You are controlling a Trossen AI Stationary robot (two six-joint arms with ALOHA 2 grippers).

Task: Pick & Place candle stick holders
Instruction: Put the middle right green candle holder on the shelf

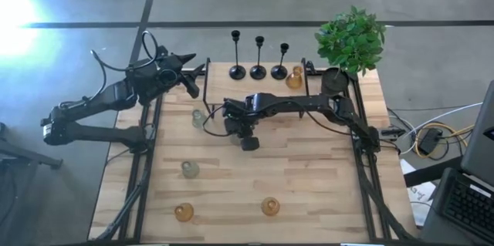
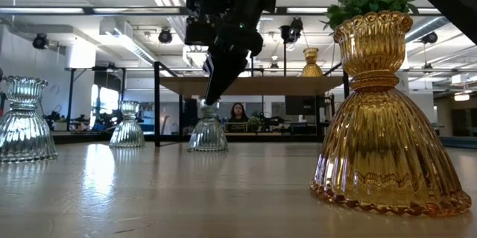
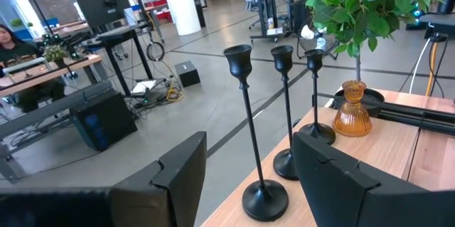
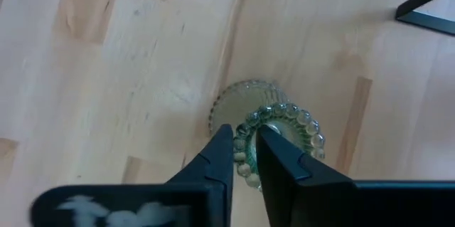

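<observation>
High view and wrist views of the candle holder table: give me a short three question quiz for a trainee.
1. True or false: the left gripper, near the black candlesticks, is shut on one.
2. The right gripper pinches: A nothing; B the rim of a pale green glass holder; C a black candlestick.
3. Fill in: the high view shows ___ amber glass holders.
Key: 1 false, it is open; 2 B; 3 three.

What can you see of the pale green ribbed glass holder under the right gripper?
The pale green ribbed glass holder stands upright on the wooden table, near its middle. It is clear, bell-shaped glass with a flared base and a beaded rim around the top cup. The right gripper comes down from above, its fingers pinching the rim's near edge. Nothing else touches it.
</observation>
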